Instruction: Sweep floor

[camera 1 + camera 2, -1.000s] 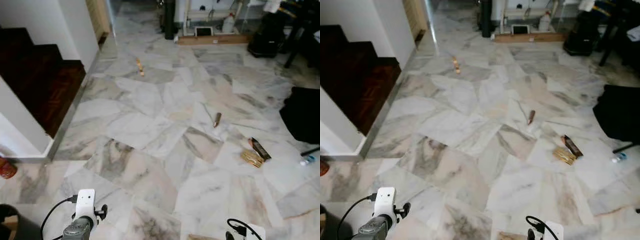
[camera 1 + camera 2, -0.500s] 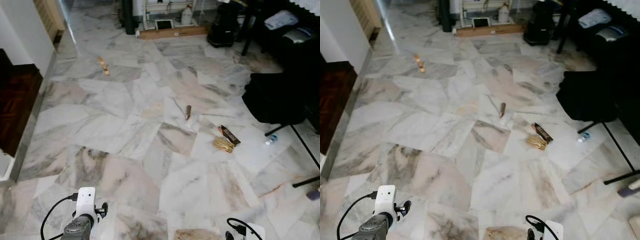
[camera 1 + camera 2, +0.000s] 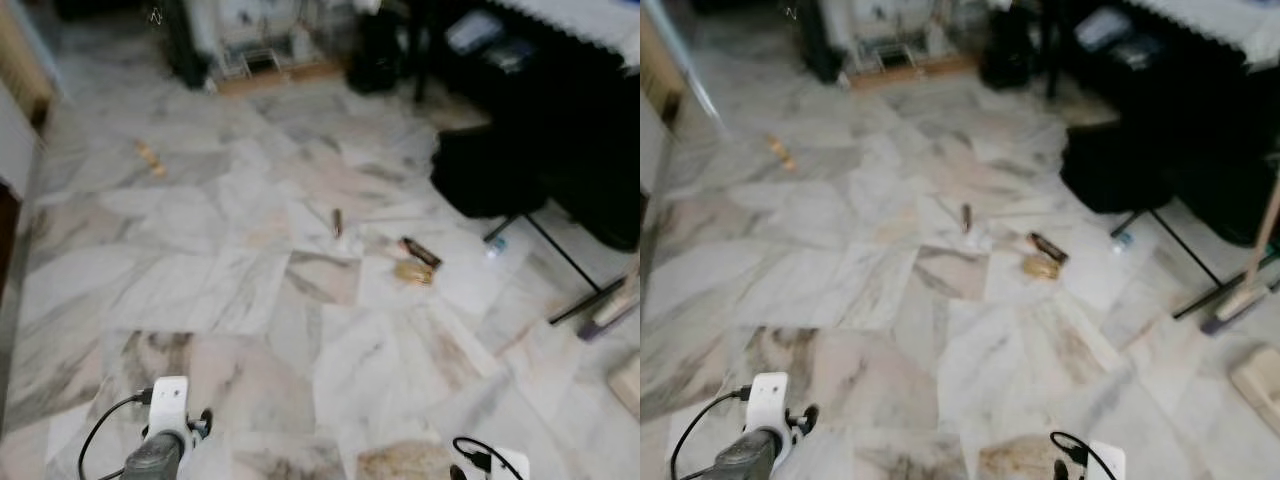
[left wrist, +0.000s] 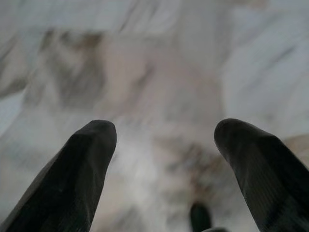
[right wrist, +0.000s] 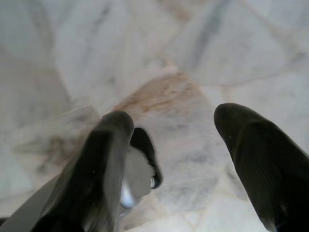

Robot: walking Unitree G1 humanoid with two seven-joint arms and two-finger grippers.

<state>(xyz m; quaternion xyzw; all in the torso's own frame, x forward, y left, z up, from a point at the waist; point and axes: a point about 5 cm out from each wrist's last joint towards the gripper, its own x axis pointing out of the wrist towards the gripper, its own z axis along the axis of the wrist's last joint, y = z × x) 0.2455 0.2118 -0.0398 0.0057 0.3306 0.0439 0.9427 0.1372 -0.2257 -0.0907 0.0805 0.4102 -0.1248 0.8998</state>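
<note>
Both arms are hanging low over a marble floor (image 3: 250, 290). The left hand (image 4: 164, 140) is pointing down at the tiles with its fingers spread, gripping nothing. The right hand (image 5: 174, 140) is likewise spread and empty. Well ahead of the hands, small brown litter (image 3: 412, 262) is lying on the floor. A broom (image 3: 1250, 275) is leaning far off beyond the right hand, beside dark furniture (image 3: 520, 150).

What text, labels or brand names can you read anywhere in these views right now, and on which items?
None can be read; the head views are blurred.
Dark brown wrapper on the marble floor: any print is too blurred to read.
Gold wrapper beside it: unreadable.
Small bottle near the black bag: label too small and blurred.
</note>
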